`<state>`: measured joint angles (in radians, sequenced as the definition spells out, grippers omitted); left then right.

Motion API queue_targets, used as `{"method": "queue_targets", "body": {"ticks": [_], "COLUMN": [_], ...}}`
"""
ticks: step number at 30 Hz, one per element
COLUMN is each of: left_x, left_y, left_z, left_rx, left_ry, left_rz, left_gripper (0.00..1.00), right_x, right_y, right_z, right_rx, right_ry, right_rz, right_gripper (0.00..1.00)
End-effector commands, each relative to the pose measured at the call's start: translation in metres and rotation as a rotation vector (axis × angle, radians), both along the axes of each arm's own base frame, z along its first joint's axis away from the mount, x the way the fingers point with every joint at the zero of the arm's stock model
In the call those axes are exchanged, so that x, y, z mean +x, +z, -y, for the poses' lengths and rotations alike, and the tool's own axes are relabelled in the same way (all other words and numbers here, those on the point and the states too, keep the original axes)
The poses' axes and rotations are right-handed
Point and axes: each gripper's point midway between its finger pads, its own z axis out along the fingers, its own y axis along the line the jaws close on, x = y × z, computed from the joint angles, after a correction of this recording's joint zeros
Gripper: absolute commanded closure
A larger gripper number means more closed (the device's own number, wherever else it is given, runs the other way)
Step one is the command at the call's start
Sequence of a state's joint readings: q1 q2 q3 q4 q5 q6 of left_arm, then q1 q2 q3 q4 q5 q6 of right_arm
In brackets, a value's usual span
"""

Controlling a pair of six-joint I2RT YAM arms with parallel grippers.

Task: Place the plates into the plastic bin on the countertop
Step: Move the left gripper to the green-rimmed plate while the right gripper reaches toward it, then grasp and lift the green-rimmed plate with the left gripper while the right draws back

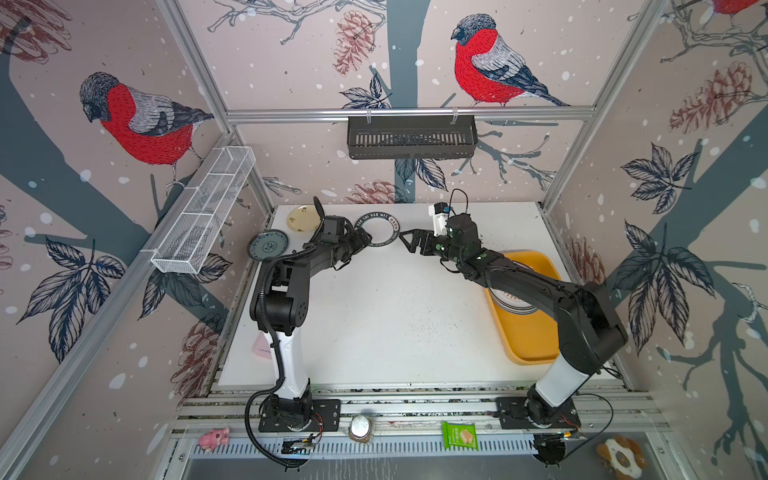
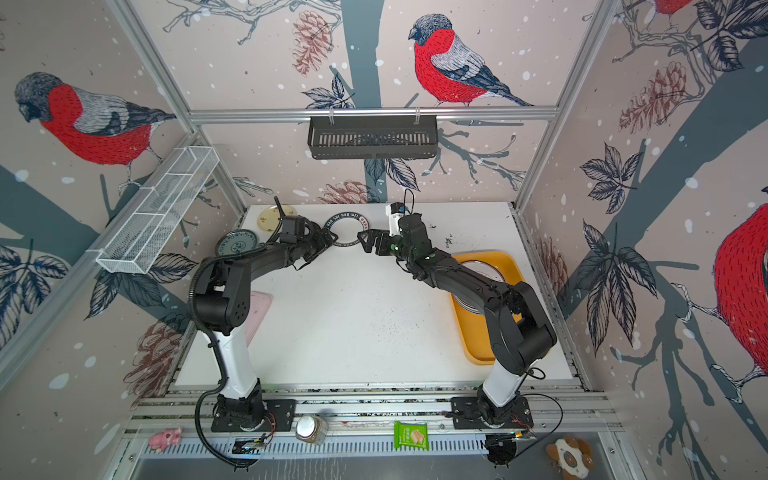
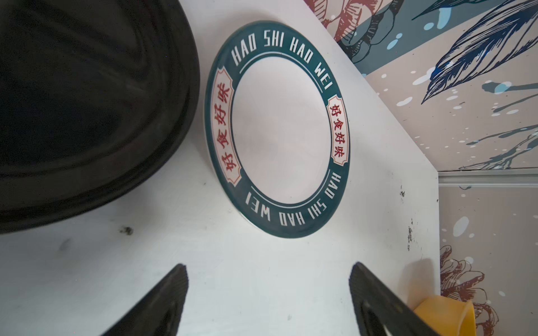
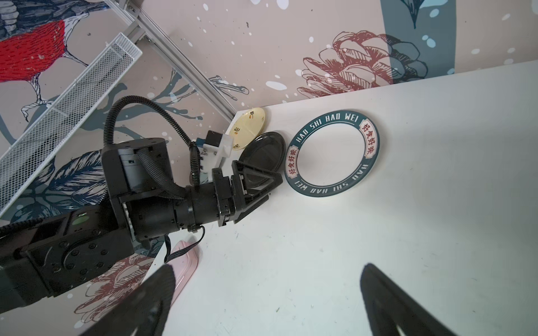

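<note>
Both sets of jaws stand apart with nothing between them. The left gripper [image 1: 365, 240] [image 3: 267, 270] and the right gripper [image 1: 408, 242] [image 4: 267, 273] face each other over the back of the countertop [image 1: 395, 324], the left one low and the right one higher. Between them the lettered plate [image 1: 377, 230] [image 2: 347, 230] [image 3: 279, 131] lies flat. The left fingertips are just beside its green rim and the right ones are well above the countertop, neither touching.

The plastic bin [image 1: 536, 353] [image 2: 478, 349] sits along the right edge. The right arm [image 1: 540, 286] stretches across it and hides most of the plates in the bin [image 1: 510, 305].

The black plate [image 4: 262, 151] [image 3: 87, 101] sits just beside the lettered plate, under the left wrist. I cannot tell whether it lies flat. Beyond it the cream-yellow plate [image 1: 301, 219] [image 4: 250, 128] fills the back left corner. The blue-grey plate [image 1: 268, 245] lies near the left edge. A pink flat object [image 2: 259, 311] pokes out from under the left arm [image 1: 286, 270].
</note>
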<state>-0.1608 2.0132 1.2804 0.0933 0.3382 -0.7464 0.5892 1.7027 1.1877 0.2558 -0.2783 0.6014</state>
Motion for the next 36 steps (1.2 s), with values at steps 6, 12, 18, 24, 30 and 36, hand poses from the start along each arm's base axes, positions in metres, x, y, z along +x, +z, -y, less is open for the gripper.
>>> {"method": "queue_targets", "body": {"ticks": [6, 12, 18, 24, 30, 36], "left_x": [0.026, 0.038, 0.052, 0.058, 0.059, 0.06], "left_y": [-0.004, -0.022, -0.039, -0.05, -0.052, -0.038], "left_z": [0.005, 0.005, 0.003, 0.0, -0.003, 0.0], "left_rx": [-0.062, -0.082, -0.092, -0.088, -0.092, -0.121], "left_ry": [0.039, 0.063, 0.09, 0.122, 0.13, 0.118], "left_rz": [0.029, 0.008, -0.012, -0.024, -0.017, 0.02], "left_gripper": [0.18, 0.24, 0.33, 0.55, 0.79, 0.96], "right_x": [0.014, 0.023, 0.034, 0.045, 0.051, 0.05], "right_y": [-0.013, -0.02, -0.021, -0.024, -0.03, -0.029], "right_z": [-0.003, -0.003, 0.006, 0.023, 0.035, 0.048], "right_rx": [-0.043, -0.048, -0.054, -0.049, -0.023, -0.012], "right_ry": [-0.021, -0.043, -0.084, -0.147, -0.193, -0.237], "right_rz": [-0.028, -0.057, -0.076, -0.095, -0.119, -0.128], "right_gripper": [0.0, 0.0, 0.0, 0.0, 0.0, 0.0]}}
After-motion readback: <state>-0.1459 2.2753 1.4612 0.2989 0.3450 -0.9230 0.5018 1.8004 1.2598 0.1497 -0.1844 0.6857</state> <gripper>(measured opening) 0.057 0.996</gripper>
